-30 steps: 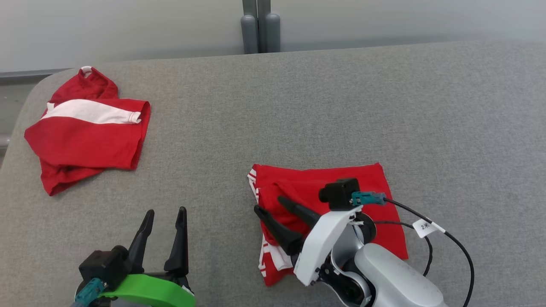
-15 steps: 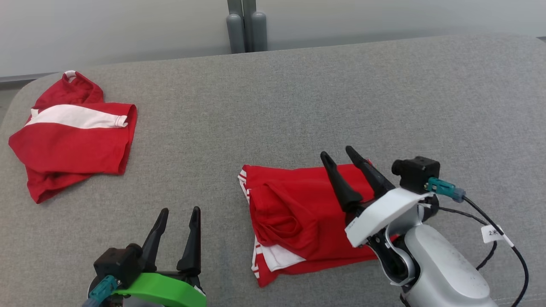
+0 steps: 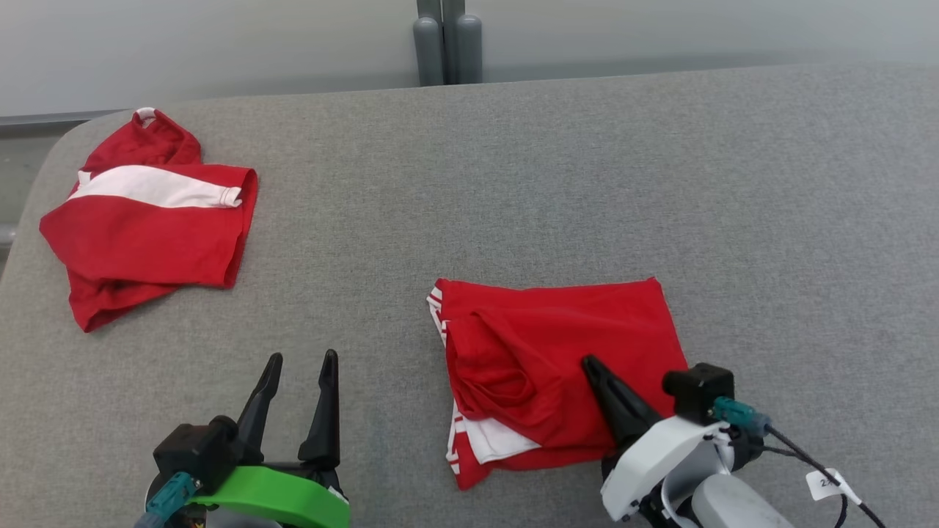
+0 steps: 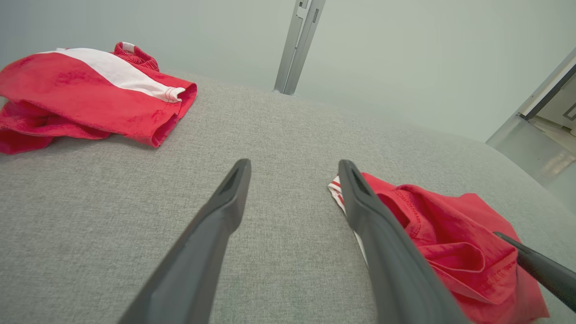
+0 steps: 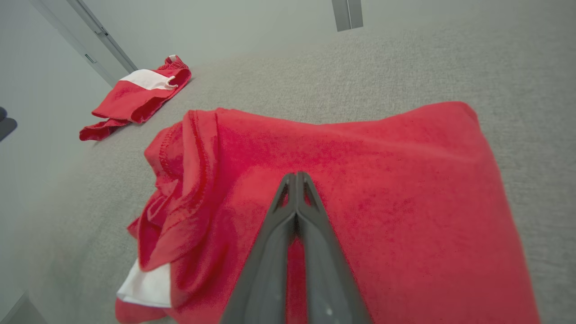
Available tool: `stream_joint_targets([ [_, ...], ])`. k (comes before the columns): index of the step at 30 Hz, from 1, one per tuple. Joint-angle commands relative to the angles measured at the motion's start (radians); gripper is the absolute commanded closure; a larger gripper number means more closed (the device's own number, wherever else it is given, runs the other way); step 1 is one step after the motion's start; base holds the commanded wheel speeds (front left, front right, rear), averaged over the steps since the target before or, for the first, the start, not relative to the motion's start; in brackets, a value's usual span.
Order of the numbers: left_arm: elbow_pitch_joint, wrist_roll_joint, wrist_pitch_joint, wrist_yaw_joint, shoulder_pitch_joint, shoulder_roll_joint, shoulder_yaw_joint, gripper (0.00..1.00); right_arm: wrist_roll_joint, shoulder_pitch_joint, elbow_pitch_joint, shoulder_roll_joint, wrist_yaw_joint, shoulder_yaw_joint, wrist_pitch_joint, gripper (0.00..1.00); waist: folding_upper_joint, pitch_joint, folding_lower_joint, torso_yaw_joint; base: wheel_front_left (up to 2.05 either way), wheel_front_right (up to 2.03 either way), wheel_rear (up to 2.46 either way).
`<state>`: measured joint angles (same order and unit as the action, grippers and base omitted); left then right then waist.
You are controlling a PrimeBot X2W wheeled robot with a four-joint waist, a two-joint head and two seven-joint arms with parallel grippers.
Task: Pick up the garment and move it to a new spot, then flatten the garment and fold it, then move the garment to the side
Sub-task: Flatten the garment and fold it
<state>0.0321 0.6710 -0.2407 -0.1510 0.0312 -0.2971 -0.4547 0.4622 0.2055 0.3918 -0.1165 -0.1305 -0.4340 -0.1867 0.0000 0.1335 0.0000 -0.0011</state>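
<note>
The garment (image 3: 557, 345) is red with white trim and lies folded on the grey padded surface, at centre right in the head view. My right gripper (image 3: 589, 363) is shut, its tips resting over the garment's lower middle with no fabric pinched between them. In the right wrist view the closed right gripper (image 5: 296, 175) points across the red garment (image 5: 382, 180). My left gripper (image 3: 302, 357) stands open at the lower left, left of the garment and apart from it. The left wrist view shows the left gripper (image 4: 294, 164) over bare surface, the garment (image 4: 450, 243) at its right.
A second red garment with a white band (image 3: 147, 227) lies crumpled at the far left, near the rounded edge of the surface (image 3: 44, 169). Grey posts (image 3: 447, 44) stand against the wall behind. A black cable with a white tag (image 3: 825, 480) trails from my right wrist.
My right gripper has shut and drawn back from the garment's far right edge to its lower middle. The left gripper stayed open in place. The camera swung slightly.
</note>
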Motion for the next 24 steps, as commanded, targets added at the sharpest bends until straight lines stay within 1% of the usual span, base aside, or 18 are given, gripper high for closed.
stream_joint_targets([
  [1, -0.002, -0.001, -0.005, -0.003, 0.011, -0.003, 0.002, 0.00, 0.000, -0.014, 0.018, 0.006, 0.000, -0.016, -0.007, 1.00, 0.0000, 0.004, 0.0000, 0.015, 0.00, 0.00, 0.00],
  [7, 0.000, 0.000, -0.007, -0.006, 0.016, -0.005, 0.009, 0.00, 0.006, 0.038, 0.102, 0.031, 0.000, -0.104, -0.021, 1.00, 0.0000, 0.011, 0.0000, 0.047, 0.00, 0.00, 0.00],
  [14, -0.001, 0.002, -0.008, -0.006, 0.017, -0.006, 0.013, 0.00, 0.038, 0.113, 0.184, 0.056, 0.000, -0.258, -0.036, 1.00, 0.0000, 0.008, 0.0000, 0.084, 0.00, 0.00, 0.00],
  [21, -0.002, 0.006, -0.010, -0.009, 0.007, -0.008, 0.014, 0.00, 0.055, 0.173, 0.274, 0.061, 0.000, -0.392, -0.028, 1.00, 0.0000, 0.003, 0.0000, 0.106, 0.00, 0.00, 0.00],
  [24, -0.001, 0.007, -0.011, -0.010, 0.002, -0.008, 0.014, 0.00, 0.071, 0.188, 0.296, 0.061, 0.000, -0.416, -0.041, 1.00, 0.0000, 0.000, 0.0000, 0.106, 0.00, 0.00, 0.00],
])
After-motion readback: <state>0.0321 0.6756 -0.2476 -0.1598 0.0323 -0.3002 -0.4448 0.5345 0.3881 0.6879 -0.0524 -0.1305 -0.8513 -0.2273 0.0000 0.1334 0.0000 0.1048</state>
